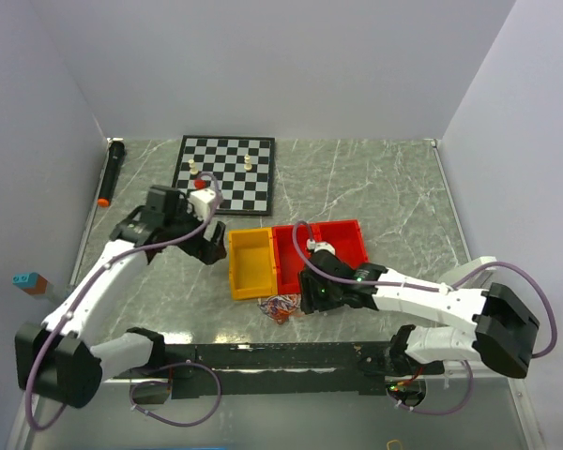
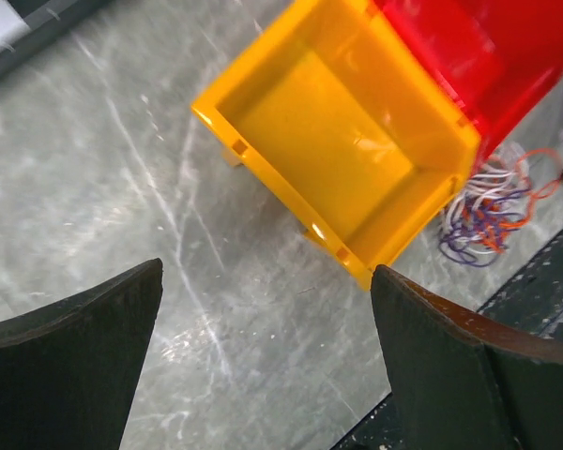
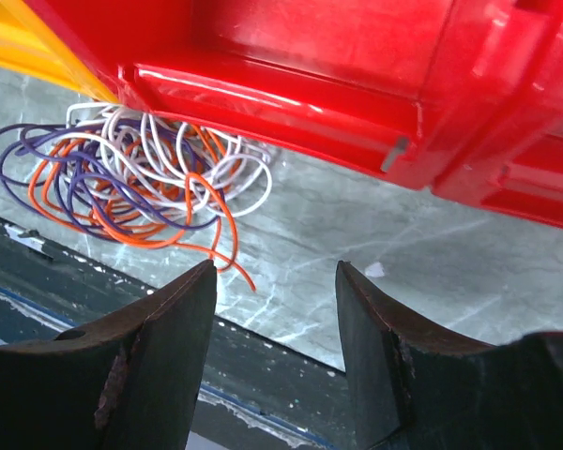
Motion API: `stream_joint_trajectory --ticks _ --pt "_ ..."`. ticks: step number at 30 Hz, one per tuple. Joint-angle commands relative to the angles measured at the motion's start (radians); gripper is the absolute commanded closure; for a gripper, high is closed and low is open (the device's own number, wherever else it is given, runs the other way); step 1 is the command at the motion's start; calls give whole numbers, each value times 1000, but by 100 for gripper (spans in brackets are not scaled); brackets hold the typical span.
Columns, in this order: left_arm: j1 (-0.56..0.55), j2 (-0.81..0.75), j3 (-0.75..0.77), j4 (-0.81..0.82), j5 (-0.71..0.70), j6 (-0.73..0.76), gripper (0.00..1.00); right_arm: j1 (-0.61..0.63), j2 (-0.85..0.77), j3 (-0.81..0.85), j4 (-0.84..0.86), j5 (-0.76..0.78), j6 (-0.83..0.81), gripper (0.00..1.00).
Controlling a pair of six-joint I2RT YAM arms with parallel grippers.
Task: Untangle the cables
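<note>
In the right wrist view, the far loops of the cables [image 3: 122,183] are being hidden under the red bin [image 3: 338,84], which is being cut off by the picture's edges. From above, single strands and the chess pieces [image 1: 248,161] are being shown too small to tell apart.

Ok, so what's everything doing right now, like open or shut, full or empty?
cables: tangled in one heap on the table, unheld.
yellow bin: upright, empty.
red bin: upright, looks empty.
left gripper: open, holding nothing.
right gripper: open, holding nothing.
</note>
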Motion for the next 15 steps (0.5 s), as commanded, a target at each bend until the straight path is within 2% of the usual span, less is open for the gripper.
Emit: stream_joint_trajectory --ticks 1,7,15 --pt "-72 98 -31 138 -124 -53 4 5 -109 -18 13 33 23 39" --pt "-89 262 15 181 -146 -46 3 5 -173 -87 97 -21 27 38" --pt "-91 394 27 268 -211 -66 2 33 -250 -199 324 -111 -32 36"
